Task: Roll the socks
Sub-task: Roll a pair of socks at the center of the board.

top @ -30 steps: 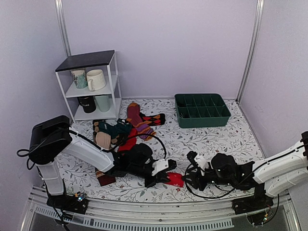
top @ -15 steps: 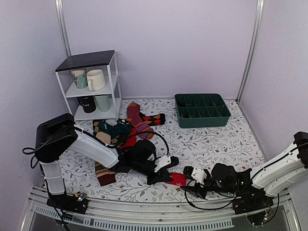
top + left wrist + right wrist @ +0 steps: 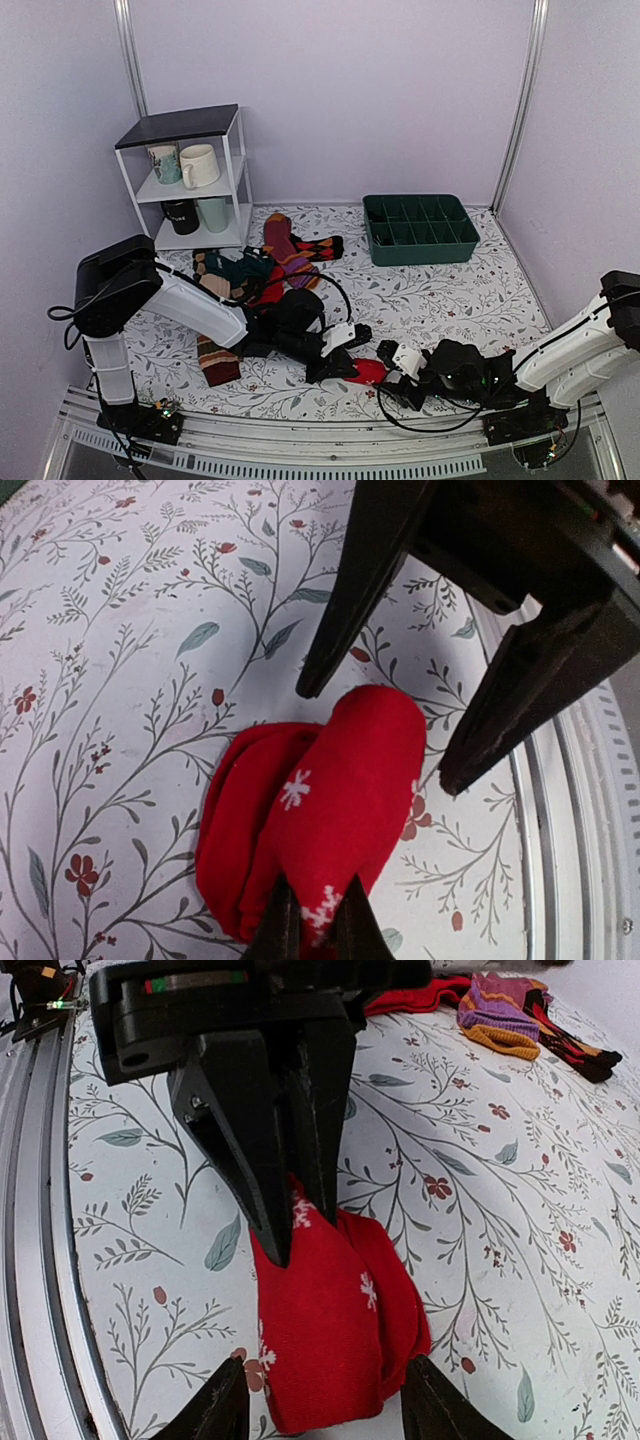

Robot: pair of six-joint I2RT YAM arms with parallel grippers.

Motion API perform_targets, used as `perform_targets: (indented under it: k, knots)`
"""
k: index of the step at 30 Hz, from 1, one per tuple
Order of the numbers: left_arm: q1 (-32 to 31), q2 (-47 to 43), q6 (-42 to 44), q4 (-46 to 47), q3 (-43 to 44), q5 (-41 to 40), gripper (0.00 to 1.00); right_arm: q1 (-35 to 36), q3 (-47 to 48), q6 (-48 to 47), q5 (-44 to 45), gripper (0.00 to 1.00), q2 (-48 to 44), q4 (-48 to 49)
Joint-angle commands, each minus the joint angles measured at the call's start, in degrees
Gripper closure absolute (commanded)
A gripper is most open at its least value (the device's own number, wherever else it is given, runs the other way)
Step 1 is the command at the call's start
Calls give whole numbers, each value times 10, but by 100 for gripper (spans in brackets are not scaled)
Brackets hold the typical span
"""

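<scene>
The red socks (image 3: 369,373), with white snowflakes, lie folded in a thick bundle on the floral table near the front edge. My left gripper (image 3: 340,366) is shut on one end of the bundle; the left wrist view shows my fingertips (image 3: 284,920) pinching the red fabric (image 3: 340,780). My right gripper (image 3: 385,376) is open and its fingers straddle the other end of the bundle (image 3: 330,1310), one fingertip (image 3: 228,1400) on each side, apart from the fabric. The striped cuff band is hidden.
A pile of other socks (image 3: 255,275) with a maroon purple-orange striped sock (image 3: 288,252) lies behind the left arm. A brown striped sock (image 3: 215,362) lies to the left. A green divided tray (image 3: 420,228) stands back right, a white mug shelf (image 3: 190,180) back left. The metal front rail (image 3: 300,440) is close.
My right gripper has barely moved, and its open fingers straddle the red bundle. My left gripper shifted slightly right early on and has kept its hold.
</scene>
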Motion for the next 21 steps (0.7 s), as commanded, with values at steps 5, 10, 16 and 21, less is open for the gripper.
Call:
perform_targets:
  k: [5,10,16,21]
  knots:
    - [0,63,-6,-175,-38,-30,100,-5,26,33,-25,52,41,-9]
    - [0,64,-6,-174,-38,-31,100,-29,29,50,-50,76,45,-15]
    - [0,59,-8,-171,-36,-48,100,-56,39,84,-113,88,61,-48]
    - [-2,-1,-13,-127,-47,-120,68,-65,40,128,-152,89,68,-80]
